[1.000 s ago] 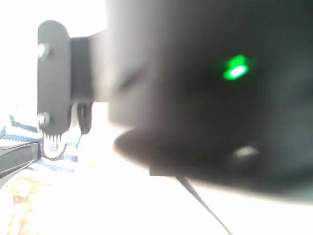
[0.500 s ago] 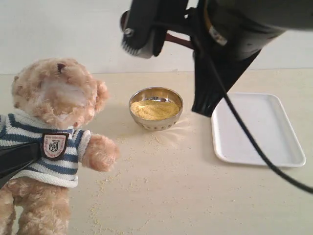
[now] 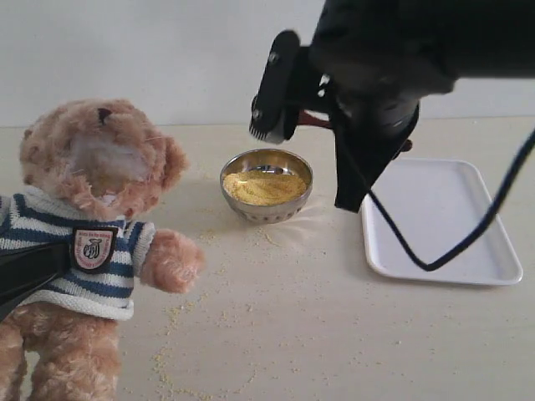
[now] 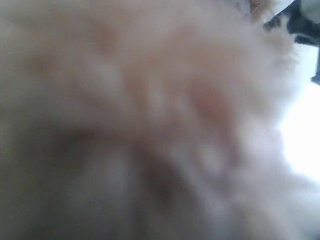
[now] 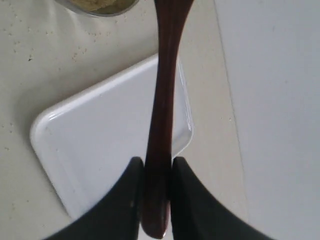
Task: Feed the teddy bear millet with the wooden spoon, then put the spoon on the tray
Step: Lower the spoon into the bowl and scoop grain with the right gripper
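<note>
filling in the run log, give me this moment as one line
right gripper: shut on wooden spoon, near steel bowl of millet | left gripper: at teddy bear, grip unclear | tray: no spoon yet

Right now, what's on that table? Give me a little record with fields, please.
teddy bear: left side of the table, striped shirt
steel bowl: mid-table, holds a heap of millet
loose grains: scattered on the table near the bowl and bear
tray: white, right of the bowl, nothing seen on it
wooden spoon: held in the air between bowl and tray
right gripper: shut on the spoon's handle
</note>
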`<state>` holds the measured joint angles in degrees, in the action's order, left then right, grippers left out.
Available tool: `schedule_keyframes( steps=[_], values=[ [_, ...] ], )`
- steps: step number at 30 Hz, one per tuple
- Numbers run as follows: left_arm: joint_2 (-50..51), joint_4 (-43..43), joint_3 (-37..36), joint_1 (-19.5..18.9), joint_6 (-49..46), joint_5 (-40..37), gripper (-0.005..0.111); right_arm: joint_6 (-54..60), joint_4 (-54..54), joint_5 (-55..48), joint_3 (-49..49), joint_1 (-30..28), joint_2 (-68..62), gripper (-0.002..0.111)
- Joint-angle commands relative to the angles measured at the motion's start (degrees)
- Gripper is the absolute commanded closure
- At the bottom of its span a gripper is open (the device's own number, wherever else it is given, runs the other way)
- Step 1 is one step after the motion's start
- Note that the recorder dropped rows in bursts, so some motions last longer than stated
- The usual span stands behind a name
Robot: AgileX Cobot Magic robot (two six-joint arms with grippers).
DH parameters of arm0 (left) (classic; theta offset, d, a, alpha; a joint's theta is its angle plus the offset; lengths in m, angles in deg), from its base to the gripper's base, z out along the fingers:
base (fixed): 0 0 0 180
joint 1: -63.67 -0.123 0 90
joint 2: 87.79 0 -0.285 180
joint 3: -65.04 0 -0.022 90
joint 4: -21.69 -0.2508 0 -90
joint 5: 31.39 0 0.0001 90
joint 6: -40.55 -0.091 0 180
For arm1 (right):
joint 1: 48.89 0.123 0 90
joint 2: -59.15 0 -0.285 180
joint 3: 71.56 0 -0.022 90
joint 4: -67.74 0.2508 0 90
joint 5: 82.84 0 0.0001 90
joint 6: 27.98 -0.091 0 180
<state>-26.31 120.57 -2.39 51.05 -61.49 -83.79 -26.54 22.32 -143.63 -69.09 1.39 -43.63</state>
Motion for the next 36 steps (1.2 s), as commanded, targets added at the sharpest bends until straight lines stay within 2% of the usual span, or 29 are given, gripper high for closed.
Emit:
schedule_keyframes(
  steps=[1,12,28,36],
  values=[
    [0.11,1.07,0.22,-0.18,-0.04,-1.29,0.102,0.64,-7.26,1.7,0.05,-0.44,-6.15,0.108],
    [0.11,1.07,0.22,-0.18,-0.04,-1.29,0.102,0.64,-26.59,1.66,-0.31,-0.44,-16.1,0.108],
    [0.11,1.07,0.22,-0.18,-0.04,-1.29,0.102,0.66,-30.09,2.04,-1.47,-0.58,-21.6,0.108],
    [0.11,1.07,0.22,-0.18,-0.04,-1.29,0.102,0.58,-31.46,5.12,-1.47,-2.97,-21.6,0.108]
  ],
)
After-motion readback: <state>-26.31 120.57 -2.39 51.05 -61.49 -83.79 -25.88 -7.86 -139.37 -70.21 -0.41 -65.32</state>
